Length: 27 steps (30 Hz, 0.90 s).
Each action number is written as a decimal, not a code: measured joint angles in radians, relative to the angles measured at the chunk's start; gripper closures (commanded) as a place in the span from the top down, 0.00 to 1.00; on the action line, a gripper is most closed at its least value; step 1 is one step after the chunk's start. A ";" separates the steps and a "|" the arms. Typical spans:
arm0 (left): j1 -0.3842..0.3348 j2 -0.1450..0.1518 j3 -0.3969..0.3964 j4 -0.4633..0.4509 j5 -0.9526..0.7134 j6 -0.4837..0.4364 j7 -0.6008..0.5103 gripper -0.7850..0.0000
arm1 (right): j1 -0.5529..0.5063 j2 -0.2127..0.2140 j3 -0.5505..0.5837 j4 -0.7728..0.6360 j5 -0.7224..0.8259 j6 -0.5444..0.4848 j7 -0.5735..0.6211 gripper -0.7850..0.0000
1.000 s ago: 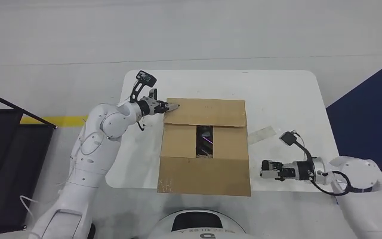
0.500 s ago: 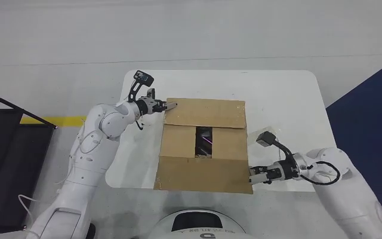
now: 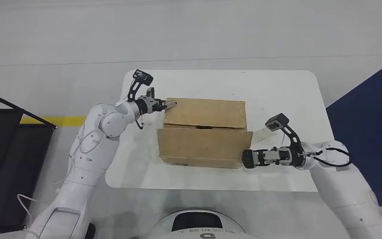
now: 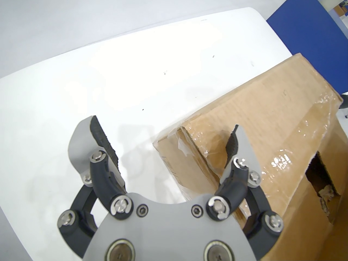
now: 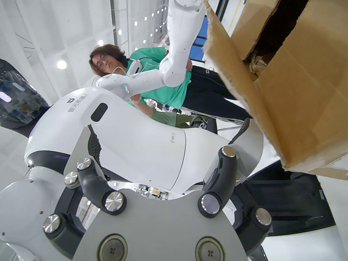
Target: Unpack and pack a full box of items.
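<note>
The box [image 3: 206,112] sits mid-table, its near flap [image 3: 203,146] raised close to the near edge. White table [image 3: 280,89] spreads out toward the far and right edges, with grey floor beyond. The left gripper [image 3: 169,105], fingers spread wide, straddles the box's far left corner. The right gripper [image 3: 246,159], also wide, sits just beside the flap's right end.

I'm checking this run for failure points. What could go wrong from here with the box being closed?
The near flap leans against the open right gripper, not clamped, so it may slip and fall back open. The left gripper is open at the far corner of the box, seemingly not pinning it, so it could slide on the table.
</note>
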State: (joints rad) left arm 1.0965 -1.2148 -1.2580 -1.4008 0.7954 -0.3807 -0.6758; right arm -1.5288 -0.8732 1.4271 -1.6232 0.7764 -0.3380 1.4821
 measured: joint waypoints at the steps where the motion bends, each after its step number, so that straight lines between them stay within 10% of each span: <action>1: -0.001 0.000 -0.002 0.001 -0.001 0.008 0.005 1.00 | 0.006 -0.002 -0.006 0.003 -0.012 -0.012 -0.012 1.00; 15: -0.009 0.012 -0.087 0.006 -0.033 0.107 0.083 1.00 | 0.065 -0.025 -0.048 0.020 -0.149 -0.188 -0.249 1.00; 27: 0.010 0.017 -0.077 0.014 -0.036 0.117 0.085 1.00 | 0.027 0.024 -0.082 -0.174 -0.209 0.042 0.042 1.00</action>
State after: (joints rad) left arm 1.1069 -1.1981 -1.3348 -1.3866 0.7596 -0.2638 -0.5911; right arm -1.5018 -0.8497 1.3452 -1.7973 0.5677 -0.2964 1.5242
